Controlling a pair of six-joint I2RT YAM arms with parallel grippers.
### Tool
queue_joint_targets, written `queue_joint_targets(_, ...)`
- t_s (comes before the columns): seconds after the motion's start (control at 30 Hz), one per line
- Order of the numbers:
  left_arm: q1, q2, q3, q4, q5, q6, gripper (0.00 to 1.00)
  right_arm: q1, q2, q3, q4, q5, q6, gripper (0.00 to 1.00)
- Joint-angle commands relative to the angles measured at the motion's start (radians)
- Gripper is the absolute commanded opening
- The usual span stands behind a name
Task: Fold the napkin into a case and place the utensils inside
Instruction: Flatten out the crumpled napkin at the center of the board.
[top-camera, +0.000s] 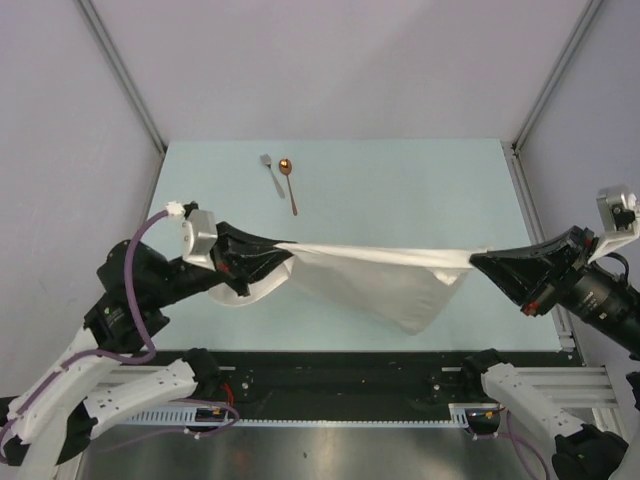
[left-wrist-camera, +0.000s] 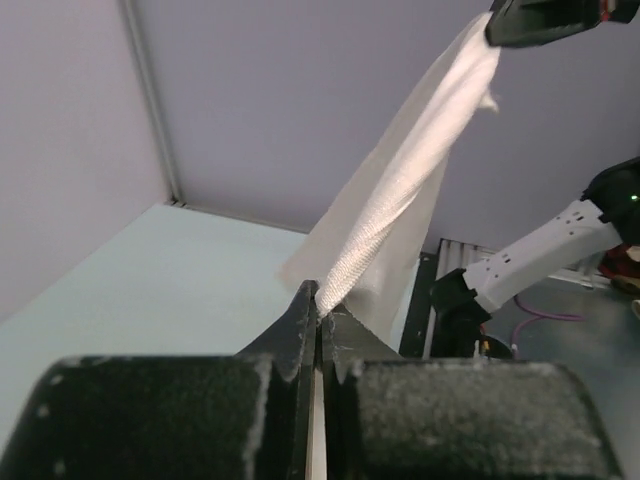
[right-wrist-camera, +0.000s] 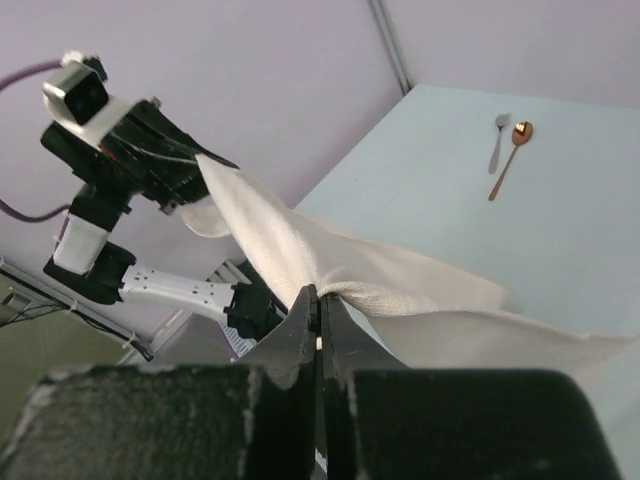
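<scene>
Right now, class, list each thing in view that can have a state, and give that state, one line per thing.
napkin: lifted, stretched between both grippers, middle sagging, not yet a case.
left gripper: shut on one end of the napkin.
right gripper: shut on the other end of the napkin.
fork: lying flat on the far part of the table, untouched.
spoon: lying flat beside the fork, untouched.

Could not make out tines on the fork (top-camera: 273, 176) beyond the napkin (top-camera: 390, 285); could not see the napkin's pinched corners inside the left gripper (top-camera: 285, 251) and right gripper (top-camera: 474, 262).
</scene>
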Motion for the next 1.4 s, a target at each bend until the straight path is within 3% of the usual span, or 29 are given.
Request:
queue_joint_targets(0.0, 0.025, 0.134, 0.072, -0.152, -0.017, -0.02, 0.0, -0.002, -0.016, -0.056, -0.08, 0.224, -0.023, 0.0)
queue_joint_targets(0.17, 0.165, 0.45, 0.273, -0.224, 0.022, -0.029, 0.0, 0.007, 0.106, -0.275, 0.009, 0.582, -0.026, 0.0)
queue_joint_targets(0.27, 0.24, 0.695, 0.385, -0.202, 0.05, -0.012, 0.0, -0.051, 0.226, -0.37, 0.135, 0.661, -0.056, 0.0)
queue_joint_targets(0.33, 0.257, 0.885, 0.488, -0.179, 0.012, 0.047, 0.0, -0.183, 0.286, -0.438, 0.286, 0.622, -0.053, 0.0)
queue_joint_targets(0.4, 0.278, 1.003, 0.578, -0.139, 0.015, 0.077, 0.0, -0.368, 0.401, -0.518, 0.463, 0.365, -0.029, 0.0)
queue_joint_targets(0.47, 0.295, 1.212, 0.765, -0.134, -0.017, 0.092, 0.0, -0.437, 0.504, -0.541, 0.566, 0.245, 0.0, 0.0)
queue_joint_targets(0.5, 0.309, 1.292, 0.841, -0.139, -0.019, 0.094, 0.02, -0.456, 0.616, -0.532, 0.64, 0.258, -0.007, 0.0)
queue_joint_targets(0.53, 0.312, 1.415, 0.983, -0.139, -0.031, 0.094, 0.15, -0.464, 0.691, -0.523, 0.665, 0.319, -0.012, 0.0)
queue_joint_targets(0.57, 0.317, 1.486, 1.065, -0.146, -0.083, 0.089, 0.35, -0.475, 0.764, -0.494, 0.67, 0.324, -0.016, 0.13)
queue_joint_targets(0.63, 0.32, 1.586, 1.284, -0.2, -0.112, 0.074, 0.5, -0.499, 0.966, -0.34, 0.557, 0.269, -0.02, 0.33)
queue_joint_targets(0.67, 0.318, 1.639, 1.329, -0.221, -0.137, 0.06, 0.7, -0.493, 1.005, -0.308, 0.498, 0.308, -0.026, 0.54)
queue_joint_targets(0.7, 0.32, 1.639, 1.348, -0.232, -0.134, 0.039, 0.77, -0.488, 1.036, -0.261, 0.467, 0.348, -0.039, 0.59)
queue_joint_targets(0.73, 0.317, 1.622, 1.307, -0.226, -0.143, 0.023, 0.8, -0.482, 1.049, -0.256, 0.445, 0.396, -0.041, 0.66)
queue_joint_targets(0.77, 0.317, 1.558, 1.254, -0.211, -0.161, 0.003, 0.89, -0.472, 1.044, -0.259, 0.428, 0.474, -0.047, 0.74)
queue_joint_targets(0.8, 0.315, 1.506, 1.18, -0.188, -0.171, -0.024, 0.9, -0.469, 1.035, -0.269, 0.422, 0.512, -0.052, 0.76)
queue_joint_targets(0.83, 0.315, 1.46, 1.002, -0.109, -0.174, -0.038, 0.9, -0.462, 1.018, -0.279, 0.404, 0.549, -0.05, 0.79)
queue_joint_targets(0.93, 0.308, 1.296, 0.669, 0.04, -0.195, -0.084, 0.81, -0.424, 0.98, -0.35, 0.382, 0.605, -0.032, 0.84)
queue_joint_targets(1.03, 0.282, 1.239, 0.485, 0.081, -0.264, -0.092, 0.69, -0.387, 0.923, -0.468, 0.414, 0.544, 0.009, 0.85)
queue_joint_targets(1.17, 0.24, 1.266, 0.399, 0.115, -0.352, -0.136, 0.72, -0.375, 0.866, -0.614, 0.593, 0.47, 0.059, 0.85)
queue_joint_targets(1.37, 0.173, 1.334, 0.379, 0.142, -0.563, -0.132, 0.75, -0.419, 0.96, -0.628, 0.687, 0.402, 0.123, 0.82)
